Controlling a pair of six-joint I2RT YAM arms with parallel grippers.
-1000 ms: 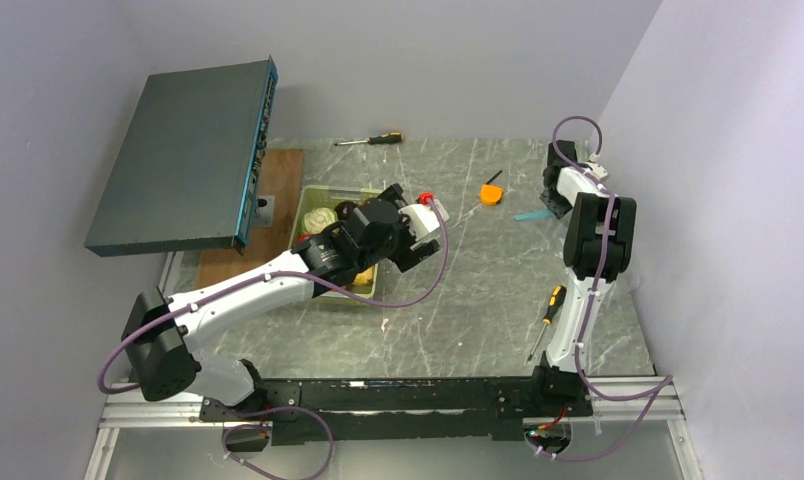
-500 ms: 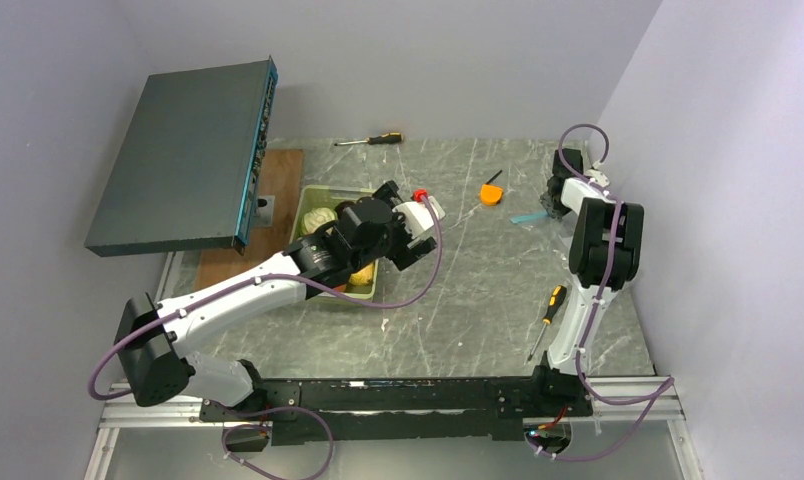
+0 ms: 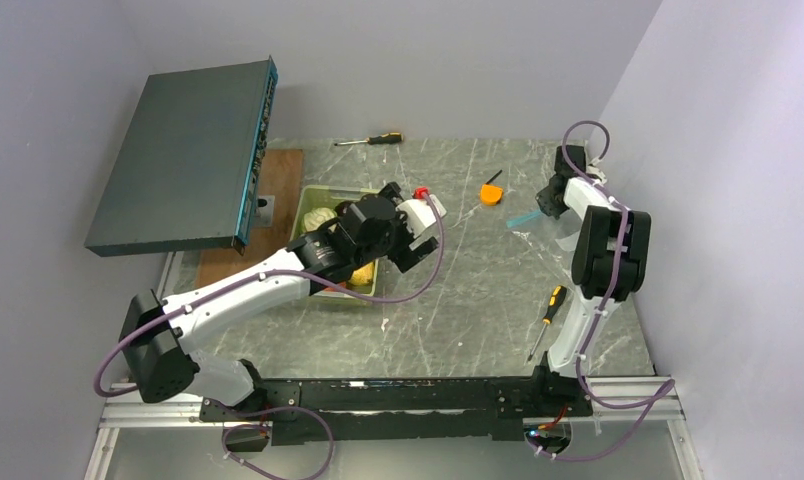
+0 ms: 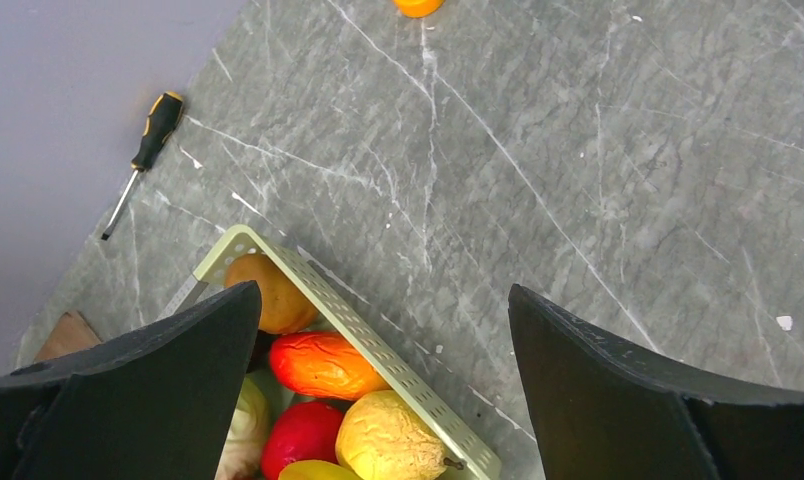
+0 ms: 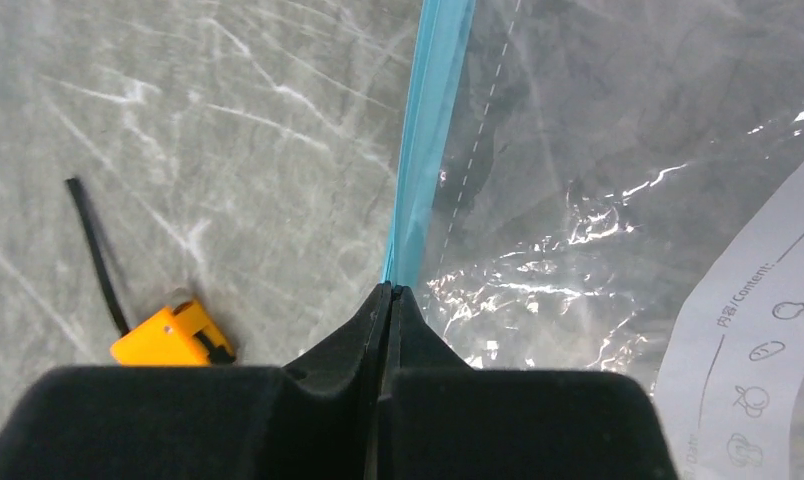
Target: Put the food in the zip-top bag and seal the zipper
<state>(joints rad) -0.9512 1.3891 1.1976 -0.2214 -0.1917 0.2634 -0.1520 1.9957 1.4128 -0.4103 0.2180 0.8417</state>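
Observation:
The food (image 4: 318,365), toy fruits and vegetables in orange-red, yellow, red, brown and white, lies in a pale green tray (image 4: 378,345); the tray also shows in the top view (image 3: 328,192). My left gripper (image 4: 383,295) is open and empty above the tray's right rim; in the top view it sits at the tray's right side (image 3: 410,228). My right gripper (image 5: 388,290) is shut on the teal-blue zipper (image 5: 433,120) of the clear zip-top bag (image 5: 578,180), which has a white label (image 5: 748,330). In the top view the right gripper (image 3: 546,203) holds the bag (image 3: 560,232) at the far right.
A small orange tool (image 3: 491,192) lies left of the bag and shows in the right wrist view (image 5: 173,338). One screwdriver (image 3: 370,140) lies at the far edge, another (image 3: 548,310) near the right arm. A dark tilted box (image 3: 183,155) and a wooden board (image 3: 268,220) stand left of the tray.
My right arm has swung nearer, its gripper holding the teal edge, and more of the clear bag shows raised off the table. My left gripper has stayed where it was, above the tray.

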